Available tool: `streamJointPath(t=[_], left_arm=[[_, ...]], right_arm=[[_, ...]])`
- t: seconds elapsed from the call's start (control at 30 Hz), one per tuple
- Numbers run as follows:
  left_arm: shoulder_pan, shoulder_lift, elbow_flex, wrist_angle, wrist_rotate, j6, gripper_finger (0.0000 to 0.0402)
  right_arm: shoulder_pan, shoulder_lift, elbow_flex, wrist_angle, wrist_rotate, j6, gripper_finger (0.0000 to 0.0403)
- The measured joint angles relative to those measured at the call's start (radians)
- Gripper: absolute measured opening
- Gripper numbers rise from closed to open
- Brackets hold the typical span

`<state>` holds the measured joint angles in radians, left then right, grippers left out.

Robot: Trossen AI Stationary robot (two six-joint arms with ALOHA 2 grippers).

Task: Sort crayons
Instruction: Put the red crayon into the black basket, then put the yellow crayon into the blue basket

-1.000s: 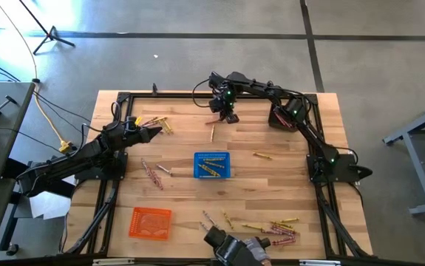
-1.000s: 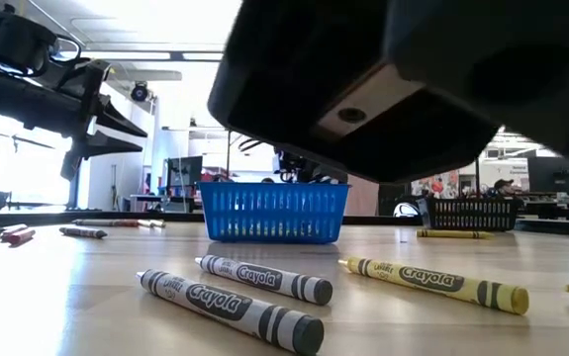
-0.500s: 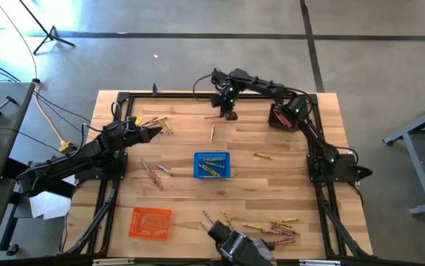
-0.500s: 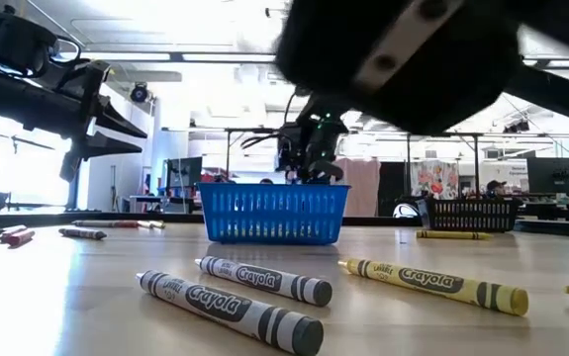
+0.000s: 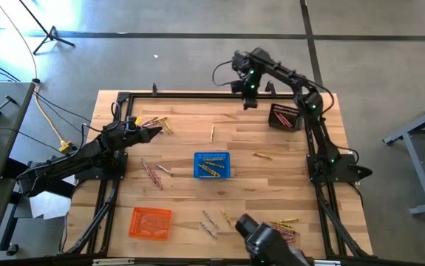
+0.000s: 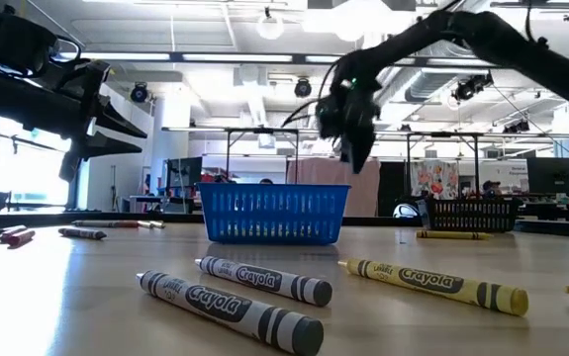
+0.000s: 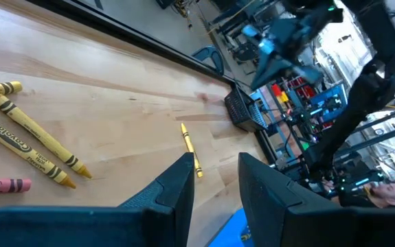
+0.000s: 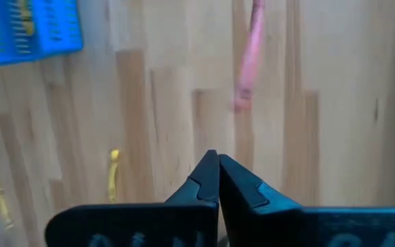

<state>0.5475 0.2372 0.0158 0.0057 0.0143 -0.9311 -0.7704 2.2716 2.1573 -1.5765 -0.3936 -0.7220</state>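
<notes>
Crayons lie scattered on the wooden table: a yellow bunch [image 5: 157, 123] at the far left, pinkish ones [image 5: 151, 174], a single one [image 5: 212, 133] beyond the blue basket, a yellow one [image 5: 262, 156], and a heap [image 5: 279, 227] at the near right. The blue basket [image 5: 212, 165] holds yellow crayons. My right gripper [image 5: 250, 103] hangs high over the table's far edge, pointing down. It is shut [image 8: 218, 161], and nothing shows between its fingers. My left gripper [image 5: 158, 132] hovers open [image 7: 214, 182] beside the yellow bunch [image 7: 25, 137].
A dark mesh basket [image 5: 284, 117] stands at the far right and an orange one [image 5: 151, 222] at the near left. Grey crayons [image 6: 230, 309] and a yellow one [image 6: 432, 282] lie close to the near edge. A dark object [image 5: 267, 247] sits at the near edge.
My right gripper has risen from low over the table's far middle and swung toward the far right, rolling as it went. It has stayed shut. The dark object at the near edge has slid toward the right and out of the low view.
</notes>
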Motion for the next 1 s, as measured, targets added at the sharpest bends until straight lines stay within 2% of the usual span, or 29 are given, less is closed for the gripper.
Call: streamJointPath(t=[0.1, 0.3, 0.47, 0.6, 0.7, 0.83, 1.0], left_arm=[[0.000, 0.000, 0.000, 0.000, 0.000, 0.000, 0.0101], [0.000, 0.000, 0.000, 0.000, 0.000, 0.000, 0.0101], [0.000, 0.000, 0.000, 0.000, 0.000, 0.000, 0.0101], [0.000, 0.000, 0.000, 0.000, 0.000, 0.000, 0.0101], [0.000, 0.000, 0.000, 0.000, 0.000, 0.000, 0.0101], [0.000, 0.000, 0.000, 0.000, 0.000, 0.000, 0.0101], [0.000, 0.000, 0.000, 0.000, 0.000, 0.000, 0.0101]], right_arm=[[-0.016, -0.075, -0.036, 0.025, -0.003, 0.057, 0.0005], [-0.029, -0.249, -0.168, 0.009, -0.002, 0.044, 0.0002], [-0.030, -0.419, -0.371, 0.040, -0.002, 0.045, 0.0001], [-0.014, -0.567, -0.593, 0.112, -0.003, 0.089, 0.0001], [0.009, -0.682, -0.781, 0.224, -0.003, 0.148, 0.0000], [0.070, -0.803, -1.039, 0.465, -0.002, 0.255, 0.0000], [0.163, -0.860, -1.280, 0.732, 0.001, 0.458, 0.0000]])
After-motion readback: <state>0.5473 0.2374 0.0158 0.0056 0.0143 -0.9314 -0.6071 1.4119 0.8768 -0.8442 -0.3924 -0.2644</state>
